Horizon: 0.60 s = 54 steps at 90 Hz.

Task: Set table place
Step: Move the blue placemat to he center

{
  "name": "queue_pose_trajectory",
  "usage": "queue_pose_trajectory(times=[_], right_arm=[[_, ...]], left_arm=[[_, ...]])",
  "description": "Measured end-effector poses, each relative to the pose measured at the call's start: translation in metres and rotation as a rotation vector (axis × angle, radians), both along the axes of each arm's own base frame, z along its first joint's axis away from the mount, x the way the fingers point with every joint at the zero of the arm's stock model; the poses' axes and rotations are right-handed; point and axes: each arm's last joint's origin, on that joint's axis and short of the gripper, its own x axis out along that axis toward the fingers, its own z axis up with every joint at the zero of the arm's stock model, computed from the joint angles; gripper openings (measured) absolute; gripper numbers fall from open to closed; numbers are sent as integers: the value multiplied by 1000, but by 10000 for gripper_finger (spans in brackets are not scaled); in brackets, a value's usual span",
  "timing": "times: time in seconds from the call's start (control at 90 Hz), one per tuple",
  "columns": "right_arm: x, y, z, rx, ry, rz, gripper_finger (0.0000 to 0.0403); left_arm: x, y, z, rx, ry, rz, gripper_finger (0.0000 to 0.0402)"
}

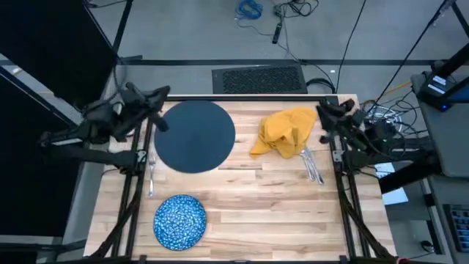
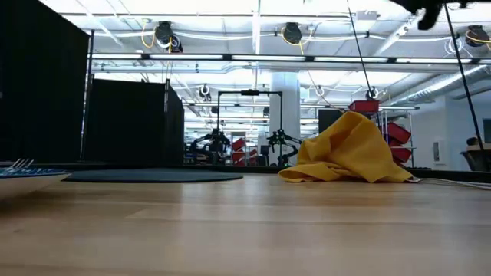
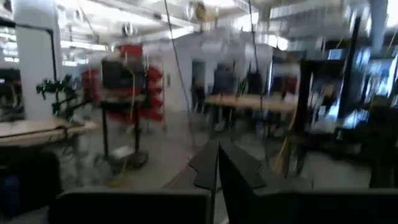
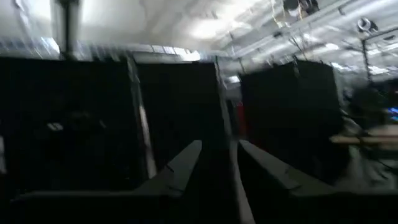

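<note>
Table carries the unset place: placemat at 11 o'clock, speckled dish at 7, napkin crumpled at 1, still to be laid out, I'd say. Fork lies at 9. Napkin covers the top ends of the utensils; can't separate knife from spoon. Left gripper over placemat's rim, fingers together. Right gripper beside napkin, slightly parted, holding nothing.

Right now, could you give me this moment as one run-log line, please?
left gripper: shut, over placemat edge | right gripper: open, beside napkin | dish: near edge
</note>
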Motion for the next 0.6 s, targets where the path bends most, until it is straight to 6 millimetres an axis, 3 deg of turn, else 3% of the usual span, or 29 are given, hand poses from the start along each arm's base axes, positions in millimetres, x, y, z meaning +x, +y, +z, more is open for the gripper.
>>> queue_pose_trajectory(times=[0.133, 0.211, 0.367, 0.6], right_arm=[[39, -4, 13, -3, 162, -31, 93], [64, -7, 7, 6, 248, -38, 93], [113, -15, -30, 60, 423, 66, 93], [167, -33, -88, 223, 469, 238, 93]], left_arm=[[9, 10, -11, -89, 158, 114, 0], [14, 17, -26, -155, 261, 158, 0], [27, 26, -58, -347, 439, 198, 0], [62, 34, -103, -475, 719, 234, 0]])
